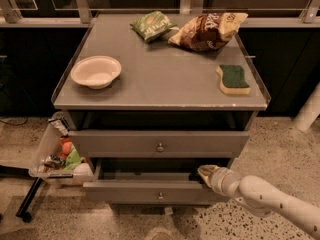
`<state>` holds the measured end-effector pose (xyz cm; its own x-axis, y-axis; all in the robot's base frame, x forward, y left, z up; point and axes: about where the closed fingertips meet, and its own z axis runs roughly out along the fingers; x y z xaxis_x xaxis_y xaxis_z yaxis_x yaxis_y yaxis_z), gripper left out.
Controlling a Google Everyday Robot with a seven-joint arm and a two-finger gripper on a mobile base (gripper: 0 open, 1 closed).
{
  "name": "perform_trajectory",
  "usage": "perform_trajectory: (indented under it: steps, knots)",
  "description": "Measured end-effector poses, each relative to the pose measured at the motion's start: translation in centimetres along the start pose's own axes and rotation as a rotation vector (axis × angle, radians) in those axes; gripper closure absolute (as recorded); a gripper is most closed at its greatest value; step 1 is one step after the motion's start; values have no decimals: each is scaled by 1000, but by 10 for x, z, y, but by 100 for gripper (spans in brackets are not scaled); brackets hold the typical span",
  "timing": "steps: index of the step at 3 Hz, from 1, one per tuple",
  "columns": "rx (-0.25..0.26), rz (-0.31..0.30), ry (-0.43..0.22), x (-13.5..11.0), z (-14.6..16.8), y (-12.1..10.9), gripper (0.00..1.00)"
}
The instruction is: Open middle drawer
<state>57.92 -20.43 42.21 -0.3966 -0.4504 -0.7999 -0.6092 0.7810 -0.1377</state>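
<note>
Below, pale rounded end effector (pixel 206 172) at flat grey middle drawer (pixel 125 193).

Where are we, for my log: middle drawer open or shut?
Partly open: middle drawer juts forward, dark gap behind; tool at its right rim.

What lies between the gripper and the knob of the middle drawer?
Only the middle drawer front's bare grey metal, as the camera view shows. The gripper is at that front's upper right edge.

The middle drawer (pixel 125 191), a grey, wide, shallow tray with a flat front and a small round knob, stands level and partly pulled out of the cabinet (pixel 150 104); the pincer (pixel 205 172) sits at its right upper edge
</note>
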Motion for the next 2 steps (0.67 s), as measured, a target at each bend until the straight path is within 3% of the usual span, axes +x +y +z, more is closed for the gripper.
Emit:
perform_trajectory:
  steps: [1,2]
  knots:
    - [-119,-78,30,11,-1,10,100]
    - [-120,-78,30,10,-2,10,100]
